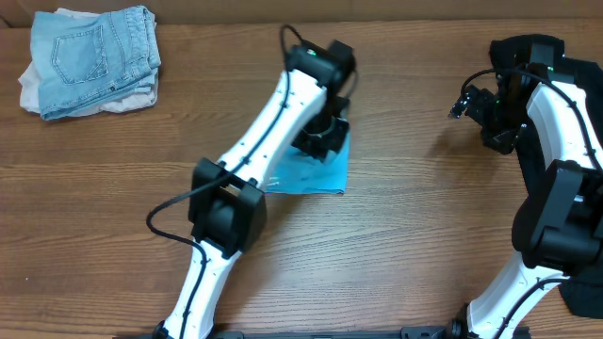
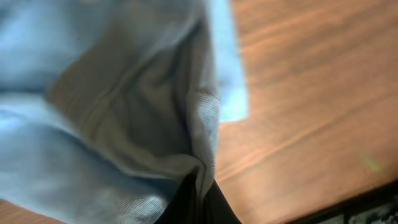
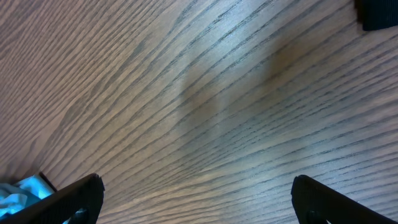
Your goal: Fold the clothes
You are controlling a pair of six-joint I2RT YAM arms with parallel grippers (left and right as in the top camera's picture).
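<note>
The light sky-blue T-shirt (image 1: pixel 316 172) lies folded small on the wooden table, partly under my left arm. My left gripper (image 1: pixel 321 139) is holding up its far edge. In the left wrist view the blue fabric (image 2: pixel 112 106) fills most of the picture, and the left gripper (image 2: pixel 199 198) is shut on a bunched fold of it. My right gripper (image 1: pixel 468 100) hovers at the right, well away from the shirt. In the right wrist view it (image 3: pixel 199 198) stands wide open over bare wood, with nothing between its fingers (image 3: pixel 81 198). The black shirt cannot be made out for certain.
A stack of folded blue jeans (image 1: pixel 94 56) over pale cloth lies at the back left corner. A dark shape (image 1: pixel 582 299) shows at the front right behind the right arm's base. Bare wood (image 1: pixel 424 217) lies between the arms.
</note>
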